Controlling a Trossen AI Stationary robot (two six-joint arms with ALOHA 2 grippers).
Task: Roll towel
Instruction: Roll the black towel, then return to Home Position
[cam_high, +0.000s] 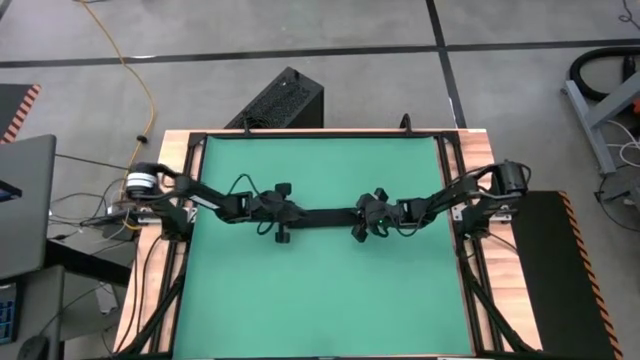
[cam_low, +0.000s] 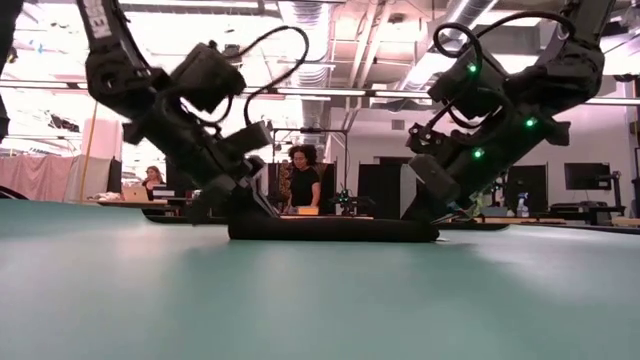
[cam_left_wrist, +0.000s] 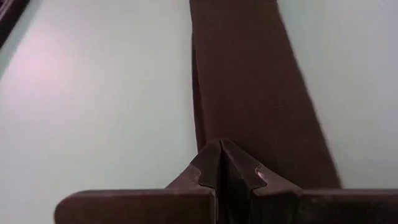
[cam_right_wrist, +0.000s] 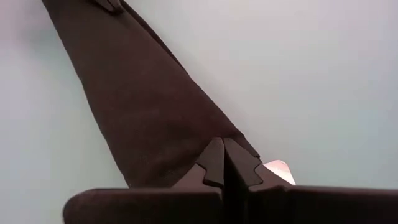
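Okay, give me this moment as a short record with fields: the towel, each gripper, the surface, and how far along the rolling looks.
towel: black towel, a narrow band or roll lying flat across the middle of the green mat
left gripper: left gripper at the towel's left end, fingers together on the cloth
right gripper: right gripper at the towel's right end, fingers together on the cloth
tag: a small pale patch by the right gripper's fingers in its wrist view, possibly the tag
progress: towel already narrow and long; whether it is fully rolled cannot be told
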